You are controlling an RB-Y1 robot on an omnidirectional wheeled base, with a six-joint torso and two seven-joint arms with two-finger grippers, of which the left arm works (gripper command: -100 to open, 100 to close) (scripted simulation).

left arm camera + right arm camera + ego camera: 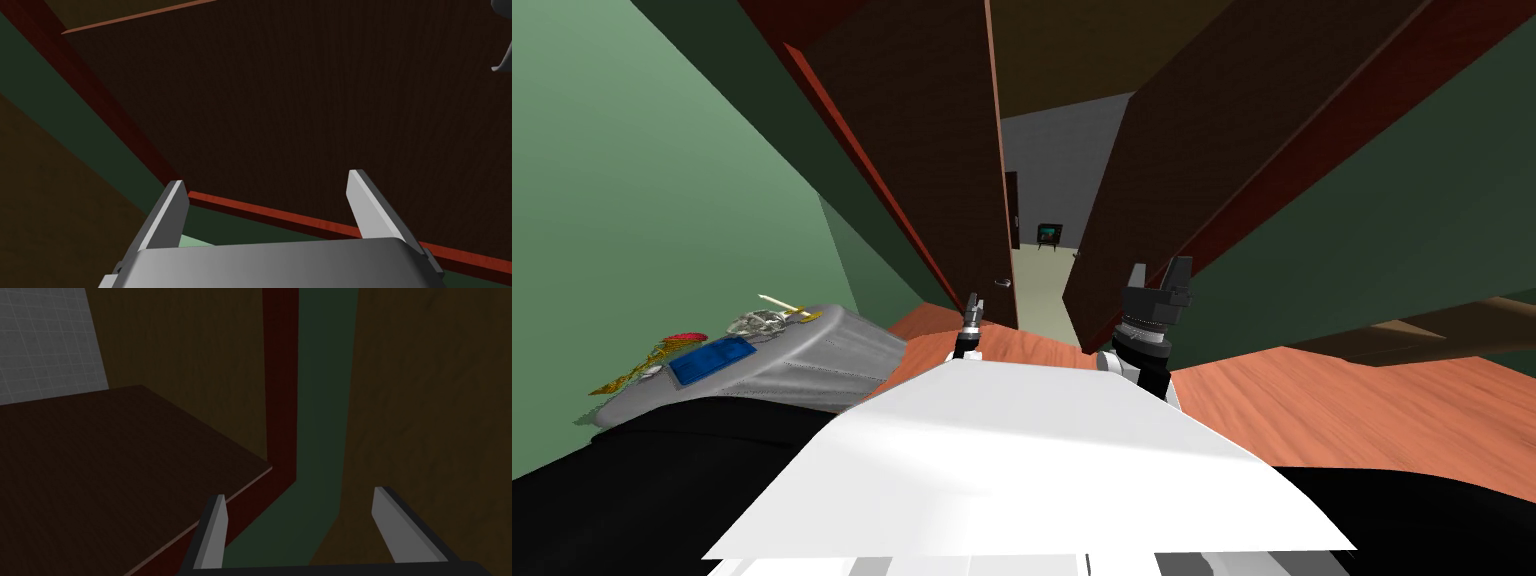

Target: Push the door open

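Observation:
Two dark brown door leaves stand ahead in a red frame. The left leaf carries a small grey handle. The right leaf is swung ajar, and the gap between them shows a pale floor and a grey wall. My left gripper is open just before the left leaf's lower edge, below the handle. In the left wrist view its fingers point at the brown leaf, with the handle off to one side. My right gripper is open beside the right leaf.
A grey cabinet with a blue panel and small clutter on top stands close on my left. Green walls flank the doorway. Reddish wood floor spreads to the right, below a brown wooden piece.

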